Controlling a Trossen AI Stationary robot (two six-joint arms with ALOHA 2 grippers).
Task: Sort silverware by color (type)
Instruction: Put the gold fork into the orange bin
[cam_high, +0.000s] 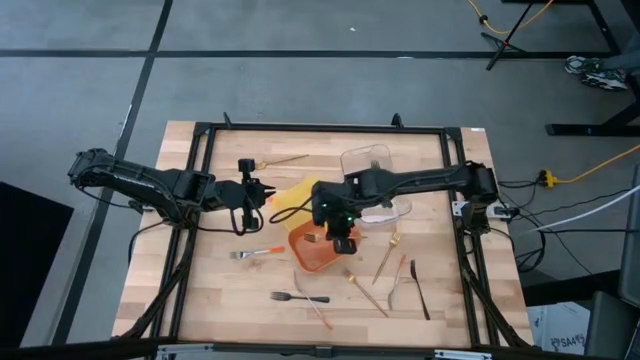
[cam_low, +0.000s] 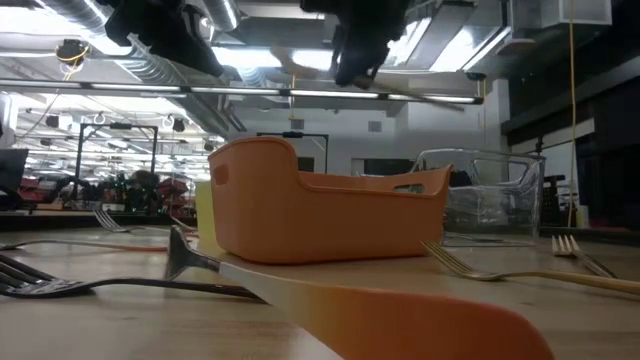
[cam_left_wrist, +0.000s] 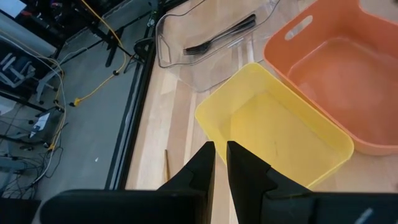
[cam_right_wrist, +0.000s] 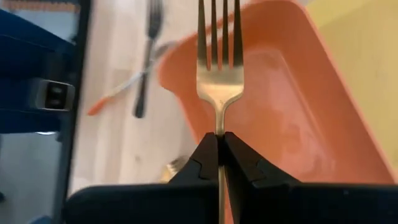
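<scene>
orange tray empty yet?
Empty: orange tray shows bare floor; the fork is clamped in the right gripper above it.

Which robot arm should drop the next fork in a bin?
The right gripper: it already pinches a fork above the orange bin. The left gripper holds nothing.

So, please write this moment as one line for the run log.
right claw: shut on gold fork, over orange tray | left claw: empty, nearly shut, above yellow tray | clear tray: holds black forks
</scene>
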